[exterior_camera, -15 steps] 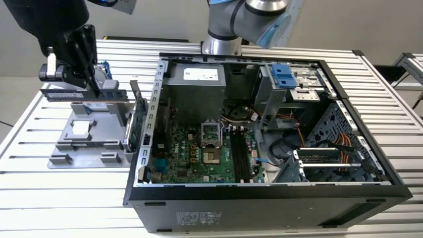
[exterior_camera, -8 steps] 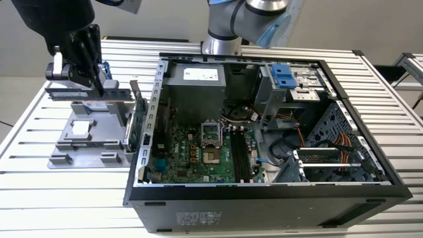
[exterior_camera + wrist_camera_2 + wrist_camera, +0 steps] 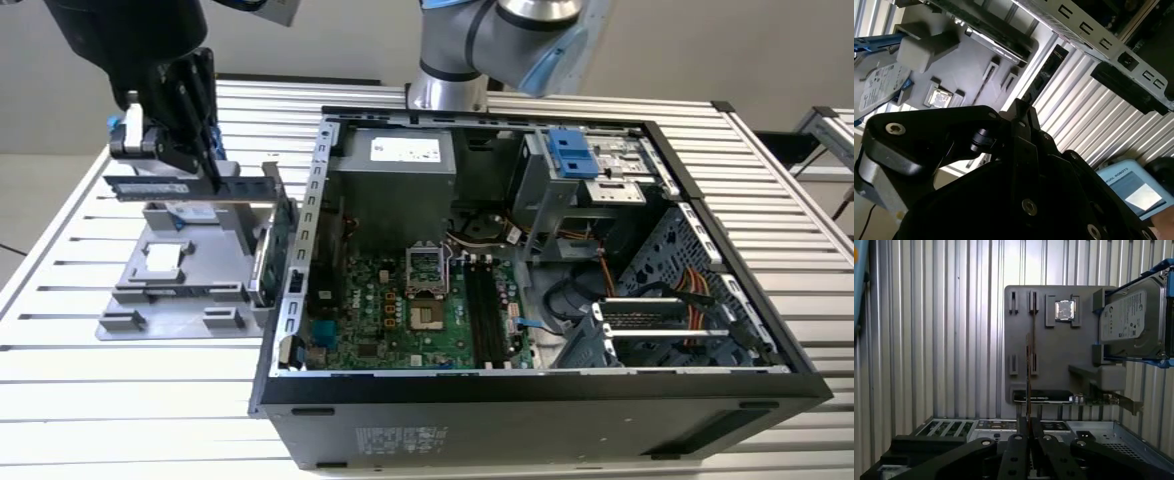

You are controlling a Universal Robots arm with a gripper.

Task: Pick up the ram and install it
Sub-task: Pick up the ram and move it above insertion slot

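While gripper (image 3: 203,168) clamps ram (image 3: 150,186) by long edge, stick hangs over grey tray (image 3: 180,305); case wall (image 3: 316,190) beside.

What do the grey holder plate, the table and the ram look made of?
The grey holder plate: matte plastic, probably; moulded, uniform grey.
The table: likely aluminium; pale ribbed slats with sheen.
The ram, gripped in the gripper: circuit board; thin edge with coppery glint.

An open computer case (image 3: 534,420) stands on the slatted table (image 3: 80,400); just beside it, at the exterior view's left, a grey tray (image 3: 187,302) holds a hard drive (image 3: 1124,315).
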